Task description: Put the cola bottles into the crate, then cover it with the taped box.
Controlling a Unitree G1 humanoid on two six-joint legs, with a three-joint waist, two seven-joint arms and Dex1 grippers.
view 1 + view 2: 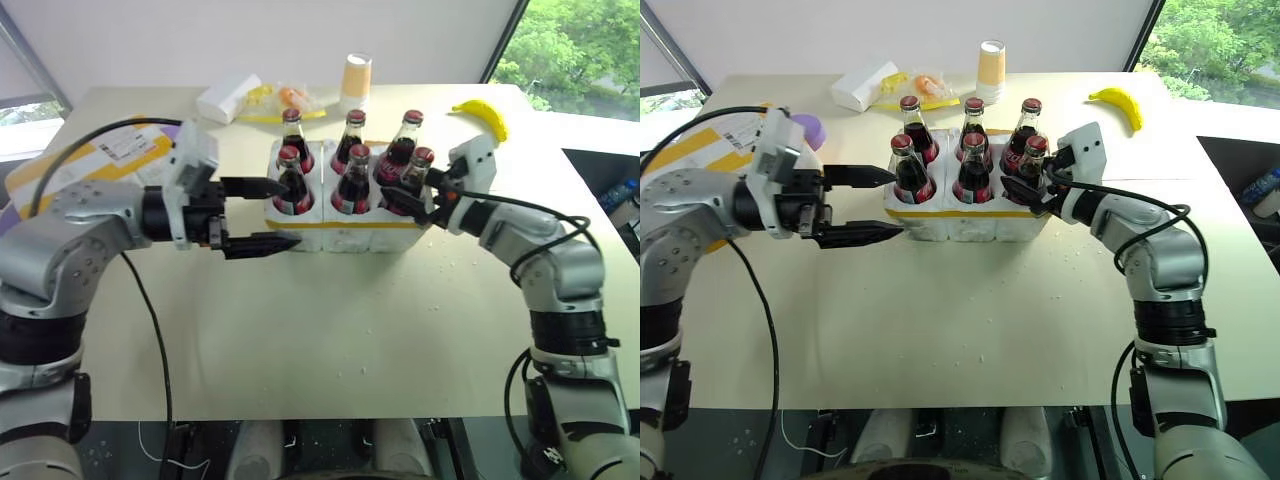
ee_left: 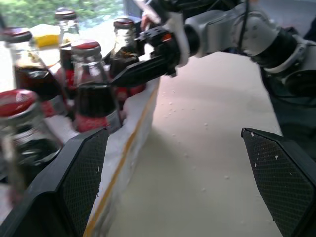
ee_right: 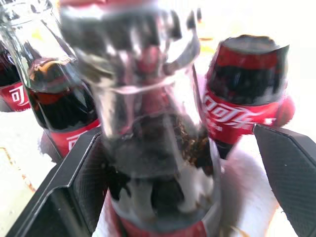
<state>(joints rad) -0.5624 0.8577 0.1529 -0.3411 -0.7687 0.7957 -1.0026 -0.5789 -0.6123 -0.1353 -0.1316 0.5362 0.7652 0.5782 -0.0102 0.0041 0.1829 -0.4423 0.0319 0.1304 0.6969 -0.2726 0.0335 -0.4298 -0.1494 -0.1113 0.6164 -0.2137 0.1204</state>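
- Six cola bottles stood upright in the wells of the crate, in two rows of three, near the middle of the counter.
- The crate was a low white block with a yellow strip along its upper front edge.
- The left gripper lay level just beside the crate's left end, its fingers spread wide with nothing between them; the upper finger's tip reached toward the front-left bottle, and whether it touched the glass could not be told.
- The right gripper sat at the crate's right end, about the front-right bottle.
- In the right wrist view its fingers were spread, one on each side of that bottle; the finger on the other side stood clear of the glass, so the bottle stood in its well without being pinched.
- The taped box, white with yellow bands and a shipping label, lay at the counter's far left, partly hidden behind the left arm and well apart from the crate.
- Behind the crate were a small white box, a paper cup and some wrapped food between them.
- A banana lay toward the far right of the counter.
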